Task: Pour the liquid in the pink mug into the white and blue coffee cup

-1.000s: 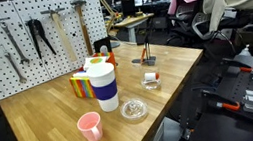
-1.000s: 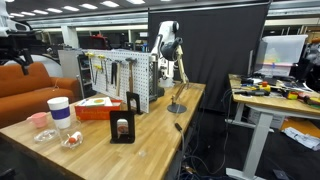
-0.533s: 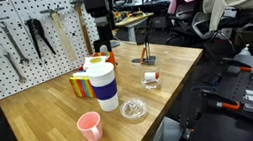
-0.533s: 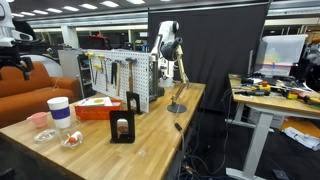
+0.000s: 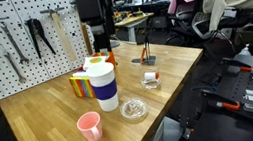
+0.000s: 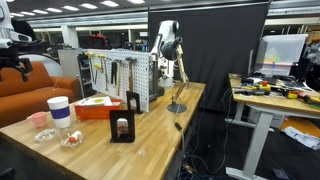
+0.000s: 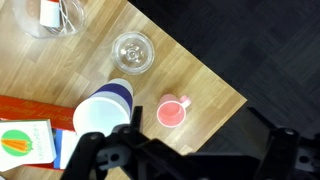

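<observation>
The pink mug (image 5: 91,127) stands near the table's front edge, handle to one side; it also shows in the wrist view (image 7: 173,112) and in an exterior view (image 6: 40,120). The white and blue coffee cup (image 5: 102,81) stands upright, just behind the mug, and shows from above in the wrist view (image 7: 101,112). My gripper (image 7: 185,160) hangs high above both, open and empty, with the mug below the gap between its fingers. In both exterior views the gripper (image 5: 98,29) (image 6: 20,62) is well above the table.
A multicoloured striped box (image 5: 82,86) stands against the tall cup. A clear glass dish (image 5: 133,109) lies beside the mug. A small red and white item (image 5: 149,78) and a black stand (image 5: 148,55) are further along. A pegboard with tools (image 5: 21,41) lines the back.
The arm has come into view at the top of the exterior view, above the back of the table, and shifted slightly sideways. The mug and cup have not moved.
</observation>
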